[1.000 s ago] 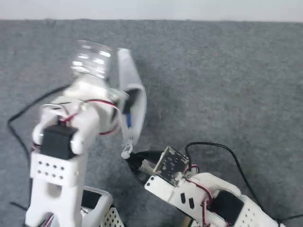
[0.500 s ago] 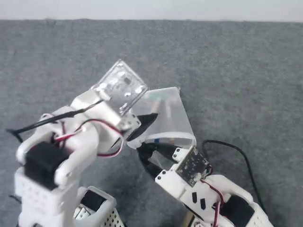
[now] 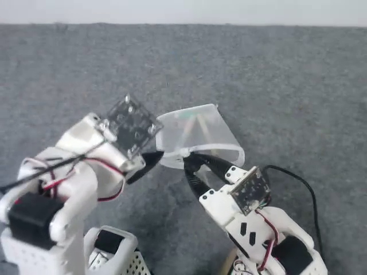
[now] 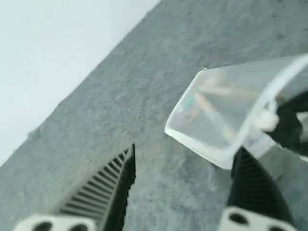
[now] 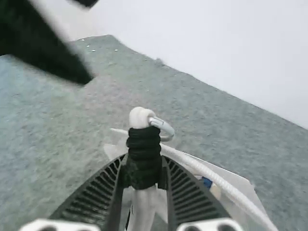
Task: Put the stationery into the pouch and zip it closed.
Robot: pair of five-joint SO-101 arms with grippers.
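Observation:
The translucent pouch (image 3: 200,133) hangs over the grey mat between the two arms, with greenish and tan stationery (image 3: 189,120) showing through its wall. My right gripper (image 3: 191,162) is shut on the pouch's zipper pull (image 5: 143,142), a black cord with a white bead and a metal ring. A blue item (image 5: 207,182) shows inside the pouch (image 5: 231,185) beyond the pull. My left gripper (image 4: 185,155) is open, just short of the pouch (image 4: 226,115), nothing between its fingers. In the high view the left gripper (image 3: 150,160) sits beside the pouch's near left corner.
The left arm's white perforated base (image 3: 117,255) stands at the bottom left. A black cable (image 3: 298,182) loops beside the right arm. Grey mat stretches behind and to the right of the pouch up to a pale wall.
The pouch went from hanging edge-on at the left to hanging flatter further right. The right gripper moved forward with the zipper pull. The left gripper rose a little and drew back from the pouch.

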